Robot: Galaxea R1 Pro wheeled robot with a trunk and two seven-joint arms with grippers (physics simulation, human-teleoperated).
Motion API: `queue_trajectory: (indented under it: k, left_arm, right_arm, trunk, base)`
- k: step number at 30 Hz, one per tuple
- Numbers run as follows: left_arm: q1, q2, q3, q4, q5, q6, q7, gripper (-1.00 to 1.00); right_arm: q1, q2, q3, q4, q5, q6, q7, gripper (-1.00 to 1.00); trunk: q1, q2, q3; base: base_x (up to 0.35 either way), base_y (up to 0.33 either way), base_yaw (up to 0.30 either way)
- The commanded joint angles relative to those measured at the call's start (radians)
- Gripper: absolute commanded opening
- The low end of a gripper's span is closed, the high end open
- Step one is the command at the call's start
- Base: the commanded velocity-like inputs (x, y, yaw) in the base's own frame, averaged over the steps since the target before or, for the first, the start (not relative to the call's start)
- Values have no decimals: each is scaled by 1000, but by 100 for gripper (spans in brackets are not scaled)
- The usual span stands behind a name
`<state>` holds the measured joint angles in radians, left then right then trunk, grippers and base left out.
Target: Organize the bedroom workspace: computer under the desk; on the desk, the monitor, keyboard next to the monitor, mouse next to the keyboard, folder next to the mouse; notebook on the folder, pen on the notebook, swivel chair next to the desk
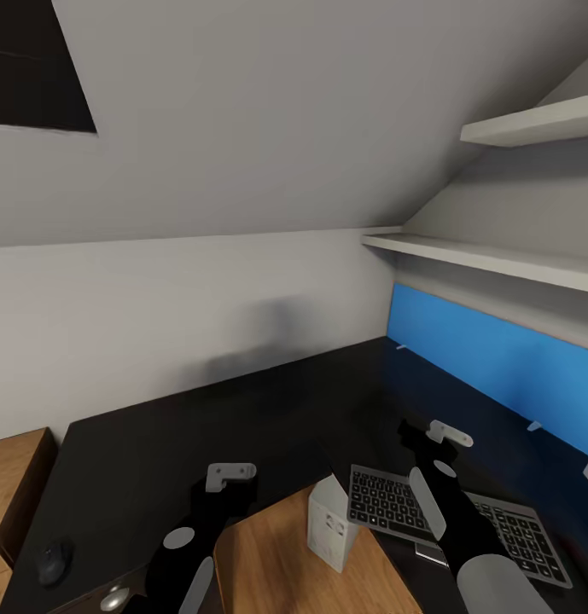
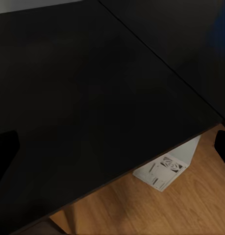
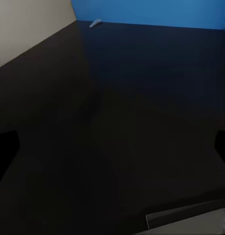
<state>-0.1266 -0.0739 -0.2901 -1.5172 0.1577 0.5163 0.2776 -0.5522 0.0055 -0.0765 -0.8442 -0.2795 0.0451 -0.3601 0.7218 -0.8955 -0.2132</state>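
Two sets of jaws gape wide, empty, above the desk (image 1: 242, 409); the computer's (image 1: 332, 522) label is unreadable.

This is a home workspace under a sloping attic ceiling (image 1: 242, 111). A black L-shaped desk (image 1: 242, 426) fills the corner, with a keyboard (image 1: 464, 512) at 4 o'clock and a mouse (image 1: 53, 560) at 8 o'clock. White shelves (image 1: 498, 256) and a blue wall panel (image 1: 498, 358) line the wall at 3 o'clock. A white computer (image 1: 332, 522) stands on the wooden floor (image 1: 276, 563) at 6 o'clock.
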Motion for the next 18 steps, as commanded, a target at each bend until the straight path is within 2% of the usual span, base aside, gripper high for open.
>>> queue_trajectory:
  k: [1,5,8,12,13,15,18]
  left_arm:
    - [-1,0,-1,-1,10,4,9,100]
    - [-1,0,-1,-1,10,4,9,100]
    - [-1,0,-1,-1,10,4,9,100]
    - [-1,0,-1,-2,10,4,9,100]
    - [-1,0,-1,-3,10,4,9,100]
    - [-1,0,-1,-3,10,3,9,100]
    - [-1,0,-2,-3,10,4,9,100]
  right_arm:
    - [-1,-5,-1,1,-4,3,6,100]
    - [0,-12,0,5,-2,0,10,100]
    - [0,-37,0,14,-4,1,17,100]
    - [-1,-97,-5,53,-8,4,71,100]
    - [-2,-129,-13,90,-8,5,105,100]
    - [-5,-158,-24,142,-8,5,136,100]
    - [-21,-189,-32,234,-9,3,171,100]
  trunk:
    - [0,-1,-2]
    - [0,-1,-2]
    - [0,-1,-2]
    - [0,-1,-2]
    - [0,-1,-2]
    - [0,-1,-2]
    - [0,-1,-2]
  base:
    - [2,0,-49]
    - [1,0,-23]
    - [0,0,-7]
    - [0,0,-2]
    - [0,0,0]
    - [0,0,0]
    - [0,0,0]
